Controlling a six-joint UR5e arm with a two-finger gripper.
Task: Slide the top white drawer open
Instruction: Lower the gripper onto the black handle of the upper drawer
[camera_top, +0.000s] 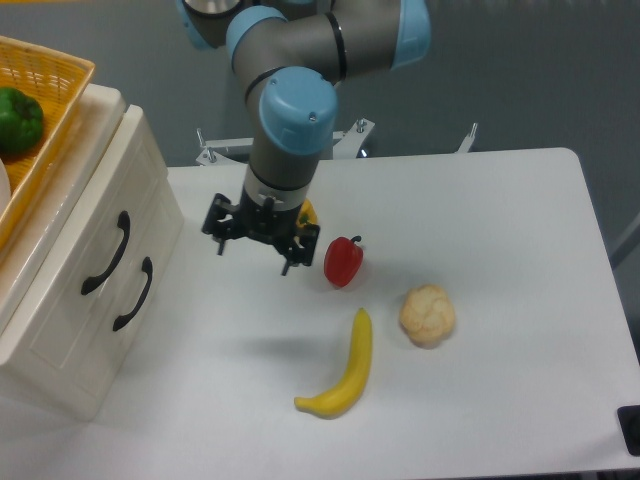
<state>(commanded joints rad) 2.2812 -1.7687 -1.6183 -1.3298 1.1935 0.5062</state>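
A white table (500, 200) carries a cabinet (80, 300), red pepper (343, 261), banana (345, 368) and bun (427, 315).

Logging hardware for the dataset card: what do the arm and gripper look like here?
Grey tubular arm links with light-blue joint caps. At the wrist, a small black two-finger gripper with thin dark fingers on a black bracket; something yellow shows by the mount, possibly the pepper behind it. The white base column carries a small warning sticker. No loose cables visible.
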